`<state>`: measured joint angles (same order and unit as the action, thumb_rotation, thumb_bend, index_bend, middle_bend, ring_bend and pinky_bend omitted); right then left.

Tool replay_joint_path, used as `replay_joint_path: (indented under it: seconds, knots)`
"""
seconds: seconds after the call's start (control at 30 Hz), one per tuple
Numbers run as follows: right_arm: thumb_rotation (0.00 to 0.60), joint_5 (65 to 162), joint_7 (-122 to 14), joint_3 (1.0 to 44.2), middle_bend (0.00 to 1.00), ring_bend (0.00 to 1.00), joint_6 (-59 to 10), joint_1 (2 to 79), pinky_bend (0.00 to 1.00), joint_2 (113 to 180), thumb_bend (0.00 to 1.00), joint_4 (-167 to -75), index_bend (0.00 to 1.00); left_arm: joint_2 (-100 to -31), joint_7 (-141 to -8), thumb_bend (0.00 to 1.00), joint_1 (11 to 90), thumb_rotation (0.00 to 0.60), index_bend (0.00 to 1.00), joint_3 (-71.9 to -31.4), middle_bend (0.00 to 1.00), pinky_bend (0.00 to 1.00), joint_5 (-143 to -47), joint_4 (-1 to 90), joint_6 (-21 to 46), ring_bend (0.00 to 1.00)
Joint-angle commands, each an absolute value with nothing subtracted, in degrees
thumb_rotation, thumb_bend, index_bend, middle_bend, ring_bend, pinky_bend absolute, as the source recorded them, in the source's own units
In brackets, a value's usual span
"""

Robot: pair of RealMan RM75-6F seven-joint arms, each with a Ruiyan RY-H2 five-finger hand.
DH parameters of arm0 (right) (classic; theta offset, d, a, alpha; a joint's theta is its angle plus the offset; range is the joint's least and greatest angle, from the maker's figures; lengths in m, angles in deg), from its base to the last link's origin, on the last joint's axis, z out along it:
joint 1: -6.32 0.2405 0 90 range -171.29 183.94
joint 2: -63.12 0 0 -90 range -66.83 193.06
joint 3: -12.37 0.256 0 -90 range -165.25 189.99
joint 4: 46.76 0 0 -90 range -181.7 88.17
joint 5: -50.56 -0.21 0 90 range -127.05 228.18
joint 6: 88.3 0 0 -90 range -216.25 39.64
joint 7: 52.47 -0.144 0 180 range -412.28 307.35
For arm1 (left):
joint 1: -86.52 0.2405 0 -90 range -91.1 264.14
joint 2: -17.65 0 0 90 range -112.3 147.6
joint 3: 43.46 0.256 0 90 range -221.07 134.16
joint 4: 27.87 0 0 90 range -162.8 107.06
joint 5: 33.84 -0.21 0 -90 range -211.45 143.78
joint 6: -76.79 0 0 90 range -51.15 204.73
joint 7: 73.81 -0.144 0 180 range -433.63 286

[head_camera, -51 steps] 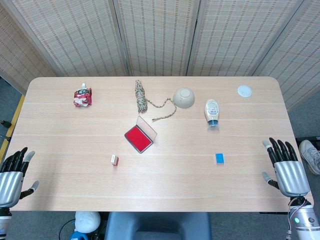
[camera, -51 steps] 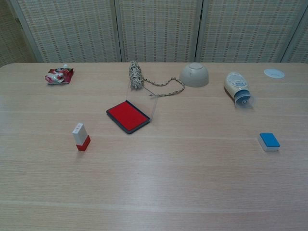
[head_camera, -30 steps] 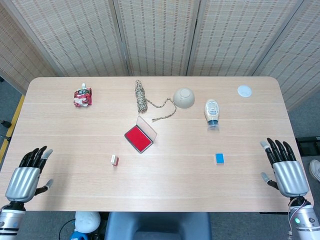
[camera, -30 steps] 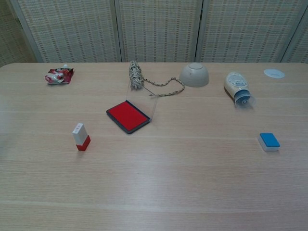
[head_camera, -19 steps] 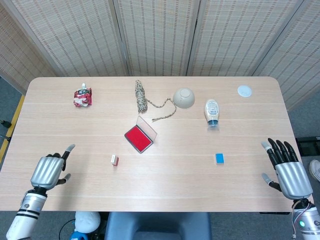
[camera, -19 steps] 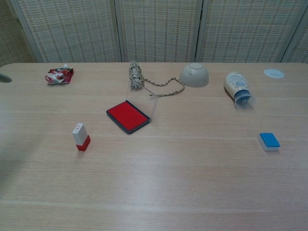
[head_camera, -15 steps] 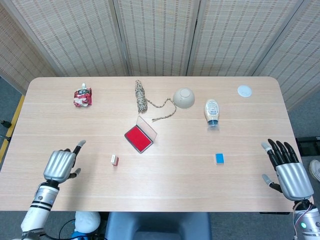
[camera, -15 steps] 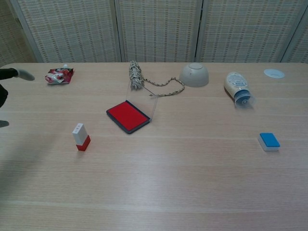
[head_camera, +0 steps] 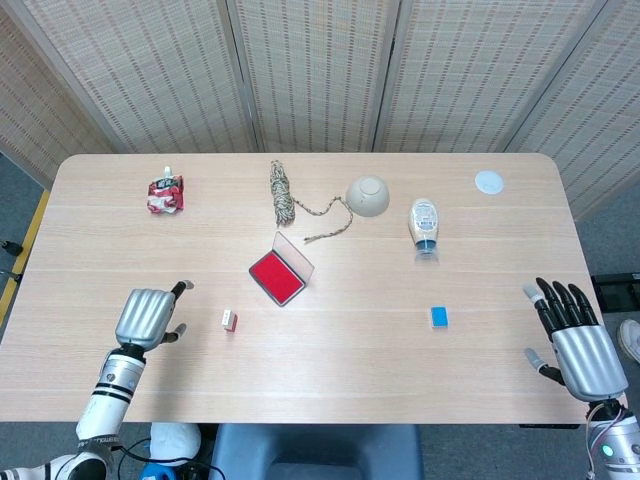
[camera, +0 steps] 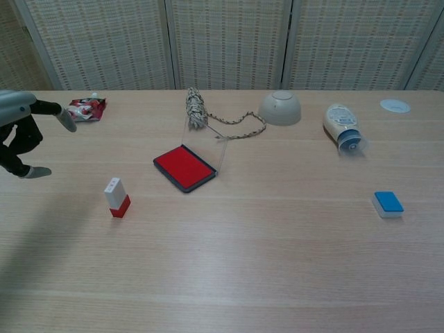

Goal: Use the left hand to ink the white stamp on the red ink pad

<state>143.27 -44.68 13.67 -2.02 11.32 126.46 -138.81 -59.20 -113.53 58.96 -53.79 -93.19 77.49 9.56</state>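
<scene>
While hovering over the desk [head_camera: 330, 365] near its front-left corner, holds nothing: left hand [head_camera: 145, 318], fingers apart, thumb and one finger stretched toward the stamp [head_camera: 229, 320]. Stands upright just right of that hand, apart from it, white body over a red base. Lies toward the far-left corner: a crumpled red packet [head_camera: 165, 193]. Sits just beyond and right of the stamp, lid raised, red face bare: the pad [head_camera: 278, 276]. Past it toward the far edge, left to right: rope [head_camera: 284, 194], upturned bowl [head_camera: 368, 196], bottle [head_camera: 424, 224] on its side, white disc [head_camera: 488, 181] near the far-right corner. Rests right of centre: a blue block [head_camera: 438, 317]. Over the front-right corner, fingers spread and empty: right hand [head_camera: 576, 340].
</scene>
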Motion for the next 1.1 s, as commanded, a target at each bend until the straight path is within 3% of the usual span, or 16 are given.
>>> replay_joint_path:
  seconds: [0.03,1.1]
  knots:
    - [0.600,143.5,-44.6,13.5,0.00,0.00,-1.9,11.3,0.00,126.5,0.23,-138.9,0.00,-60.1,-114.3,0.29,57.6,0.600,0.29,-53.6,0.89,0.79,-91.4,77.4,10.4,0.70]
    - [0.600,143.7,-45.1,13.5,0.00,0.00,-1.4,11.0,0.00,126.1,0.23,-138.9,0.00,-67.0,-111.5,0.29,50.9,0.600,0.34,-50.9,0.92,0.80,-87.6,67.9,15.3,0.71]
